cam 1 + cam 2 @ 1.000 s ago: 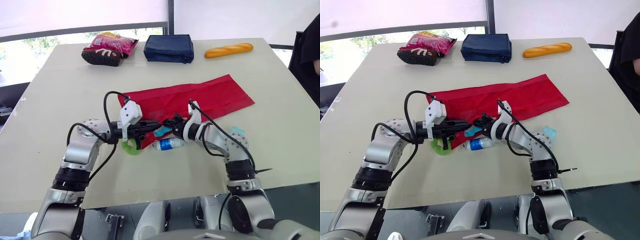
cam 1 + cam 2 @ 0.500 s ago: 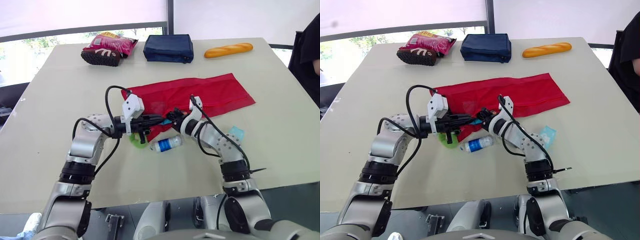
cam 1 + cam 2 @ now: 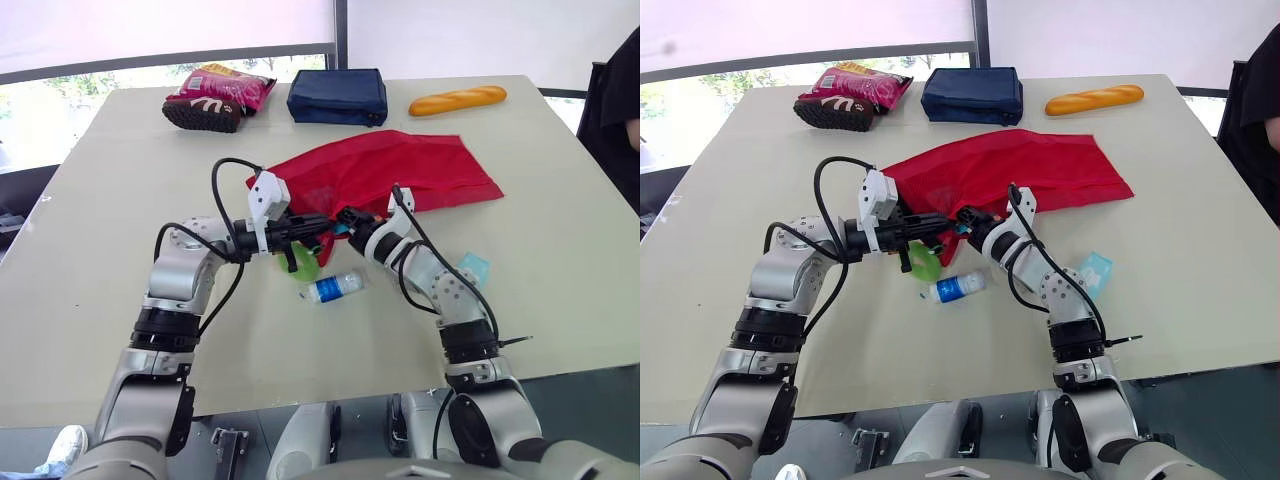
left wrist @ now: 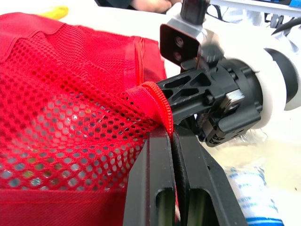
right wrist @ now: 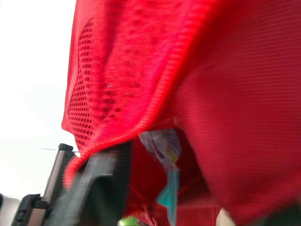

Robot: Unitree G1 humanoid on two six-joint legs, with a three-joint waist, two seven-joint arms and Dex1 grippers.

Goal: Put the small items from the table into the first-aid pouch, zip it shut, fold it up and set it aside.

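L gripper [image 4: 172,136] has its fingers [image 4: 157,179] clamped narrow on the zip hem of the red first-aid pouch [image 3: 400,170]. It holds the pouch's near-left corner up off the table [image 3: 120,200] at mid-table; the rest trails toward far right. R gripper [image 3: 347,217] sits just beside it at the pouch mouth; about half open; opening or closing, can't tell. A small teal-and-white packet [image 5: 164,150] hangs at the mouth edge, not clearly inside. Main risk, IMO: thin hem slips from the pinch, mouth drops, packet falls back out. Also, w/ both arms this close, a pull could knock the grippers together, or drag the pouch over the green item [image 3: 302,262] and bottle [image 3: 335,287] just below, rolling the bottle away. Another teal packet [image 3: 471,268] lies near right, not yet packed.
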